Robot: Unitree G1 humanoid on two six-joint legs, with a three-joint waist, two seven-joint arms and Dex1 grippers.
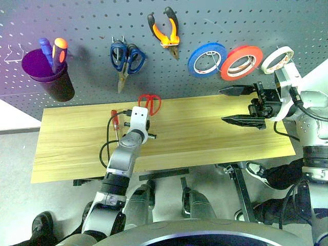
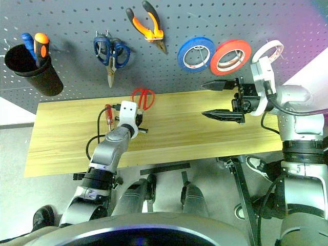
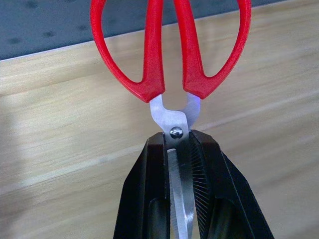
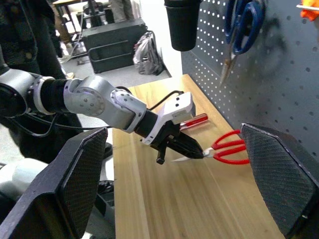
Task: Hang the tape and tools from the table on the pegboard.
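My left gripper (image 3: 177, 142) is shut on the blades of the red-handled scissors (image 3: 153, 59), just behind the pivot. The handles (image 1: 149, 102) point at the pegboard (image 1: 92, 20), low over the back edge of the table (image 1: 205, 138). A screwdriver with a dark red handle (image 1: 115, 119) lies on the table beside my left wrist. The orange-and-black pliers (image 1: 166, 32) and the white tape (image 1: 277, 59) hang on the pegboard. My right gripper (image 1: 241, 105) stands open and empty above the table's right part, pointing left, just below the tape.
Blue-handled scissors (image 1: 126, 57), a blue tape roll (image 1: 207, 59) and a red-orange roll (image 1: 242, 62) hang on the pegboard. A dark cup (image 1: 48, 72) with two screwdrivers hangs at the left, next to a bare wire hook (image 1: 14, 54). A person (image 4: 25, 25) stands near my left arm.
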